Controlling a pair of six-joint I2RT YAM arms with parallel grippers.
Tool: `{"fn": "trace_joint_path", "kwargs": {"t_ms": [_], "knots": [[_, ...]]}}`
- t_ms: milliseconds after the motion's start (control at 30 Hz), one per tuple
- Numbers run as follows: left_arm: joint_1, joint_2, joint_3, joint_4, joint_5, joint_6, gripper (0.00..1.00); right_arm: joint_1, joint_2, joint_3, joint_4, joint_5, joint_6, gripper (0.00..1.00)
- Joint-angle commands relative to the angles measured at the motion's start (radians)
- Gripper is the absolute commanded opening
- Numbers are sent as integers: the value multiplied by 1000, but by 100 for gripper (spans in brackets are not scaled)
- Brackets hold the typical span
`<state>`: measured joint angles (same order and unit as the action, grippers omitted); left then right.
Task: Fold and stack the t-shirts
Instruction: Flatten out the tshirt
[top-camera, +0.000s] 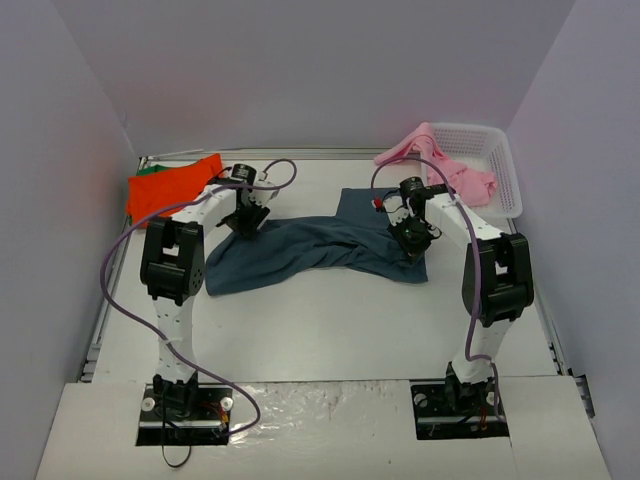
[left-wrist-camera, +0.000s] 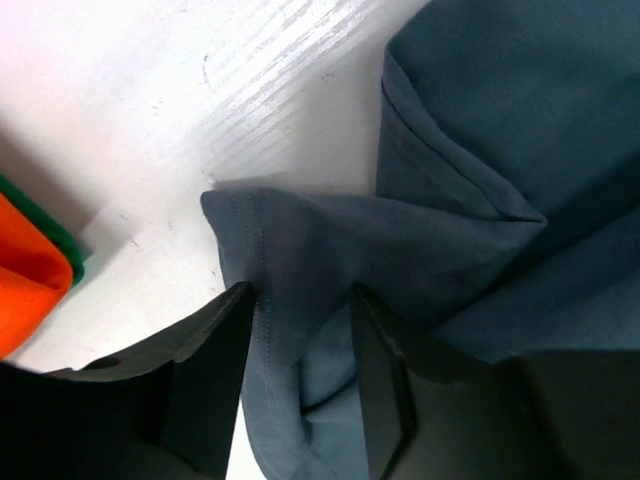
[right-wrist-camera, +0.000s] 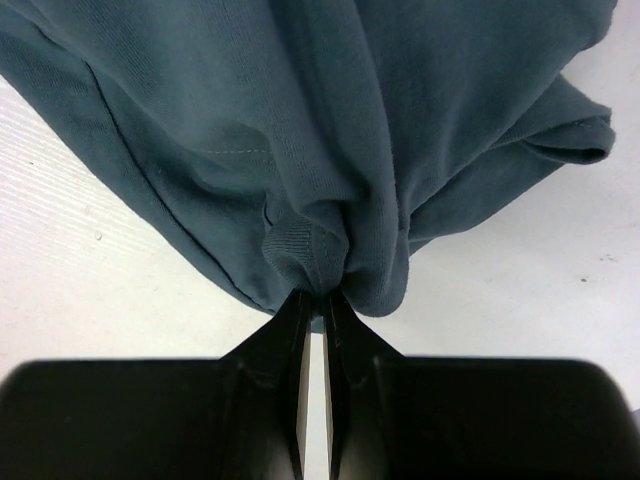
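A dark slate-blue t-shirt (top-camera: 320, 250) lies crumpled across the middle of the table. My left gripper (top-camera: 243, 226) is down at its back left corner. In the left wrist view the jaws (left-wrist-camera: 300, 292) stand apart, astride a stitched hem fold of the slate-blue cloth (left-wrist-camera: 480, 150). My right gripper (top-camera: 412, 238) is at the shirt's right end, and in the right wrist view it (right-wrist-camera: 318, 295) is pinched shut on a bunched fold of the same cloth (right-wrist-camera: 300, 120). An orange-red t-shirt (top-camera: 170, 188) lies at the back left on a green one (top-camera: 150, 169). A pink t-shirt (top-camera: 450, 170) hangs over the basket.
A white lattice basket (top-camera: 495, 160) stands at the back right corner. Grey walls close in the table on three sides. Purple cables loop off both arms. The orange-red cloth (left-wrist-camera: 25, 275) with its green edge (left-wrist-camera: 60, 245) lies just left of my left fingers.
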<state>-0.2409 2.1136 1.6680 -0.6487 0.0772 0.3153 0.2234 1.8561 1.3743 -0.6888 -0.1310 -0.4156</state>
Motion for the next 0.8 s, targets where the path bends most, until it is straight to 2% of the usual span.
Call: {"fn": "trace_joint_path", "kwargs": {"t_ms": [0,100,133,200,367,533,767], "knots": [[6,-4,49,-9,-10,15,41,5,-3,-17,-28,4,9,0],[5,9,58,-32,1,19,28,5,-9,-24,-28,5,8,0],[6,14,62,-35,-5,16,16,5,-11,-27,-28,5,8,0],[6,13,59,-43,-13,15,4,5,-15,-29,-28,7,8,0],[8,-53,47,-45,-27,21,3,5,-35,-26,-26,22,9,0],[17,-130,127,-127,-97,11,2,1,-90,28,-31,79,17,0],[100,-305,252,-250,-47,-83,2,-38,-133,283,-34,175,15,0]]}}
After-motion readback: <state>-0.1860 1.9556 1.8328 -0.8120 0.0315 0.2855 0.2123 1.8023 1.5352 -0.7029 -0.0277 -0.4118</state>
